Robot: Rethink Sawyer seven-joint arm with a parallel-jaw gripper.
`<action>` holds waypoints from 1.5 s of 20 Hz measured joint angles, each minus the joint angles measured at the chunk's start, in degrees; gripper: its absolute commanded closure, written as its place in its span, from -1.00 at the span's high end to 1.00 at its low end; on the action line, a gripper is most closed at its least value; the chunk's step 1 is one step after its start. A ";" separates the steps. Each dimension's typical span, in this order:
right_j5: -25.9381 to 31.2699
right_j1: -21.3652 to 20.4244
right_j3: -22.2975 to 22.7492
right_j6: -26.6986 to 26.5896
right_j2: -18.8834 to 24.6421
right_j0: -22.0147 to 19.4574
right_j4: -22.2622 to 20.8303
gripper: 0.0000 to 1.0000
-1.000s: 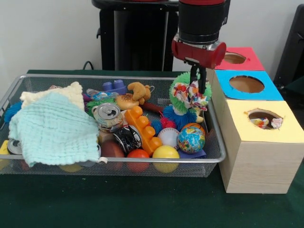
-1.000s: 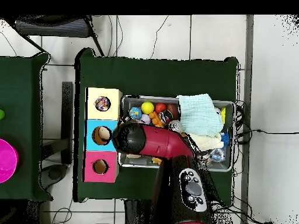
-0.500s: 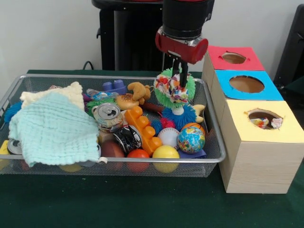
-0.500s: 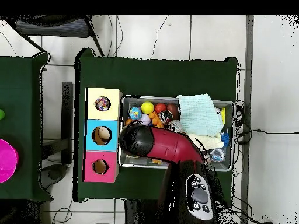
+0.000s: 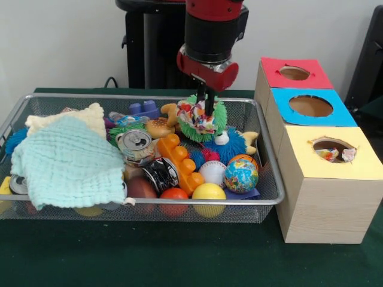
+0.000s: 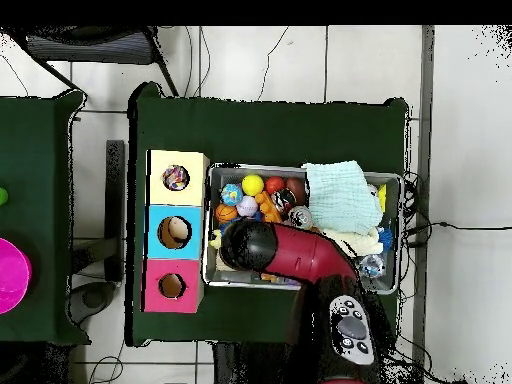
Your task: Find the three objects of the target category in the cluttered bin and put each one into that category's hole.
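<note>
My gripper (image 5: 206, 111) hangs over the far middle of the wire bin (image 5: 270, 156), shut on a green spiky ball with a multicoloured patch (image 5: 192, 118). The ball rides just above a blue spiky ball (image 5: 232, 145). To the right stand three boxes: the pink one with its hole (image 5: 295, 73), the blue one (image 5: 310, 106) and the yellow one (image 5: 333, 149), whose hole shows small colourful things inside. In the overhead view the arm (image 6: 285, 252) covers the gripper; the yellow box (image 6: 176, 178) is seen with things in its hole.
The bin holds a mint cloth (image 5: 67, 162), a can (image 5: 136, 144), an orange brick (image 5: 179, 161), a globe ball (image 5: 240, 176), a yellow ball (image 5: 209, 194), a white ball (image 5: 212, 171) and a toy bear (image 5: 177, 115). The boxes touch the bin's right side.
The gripper has travelled left from beside the boxes to over the bin's far middle, carrying the green spiky ball with it and dropping slightly lower.
</note>
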 measured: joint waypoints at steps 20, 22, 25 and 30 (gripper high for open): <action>-16.83 2.29 0.58 0.00 1.41 -3.26 -2.28 1.00; -16.87 2.12 0.58 0.00 1.60 -3.55 -2.27 1.00; -16.88 2.03 0.57 0.00 1.59 -3.59 -2.27 1.00; -16.88 2.13 0.55 0.00 0.48 -1.71 -2.27 -1.00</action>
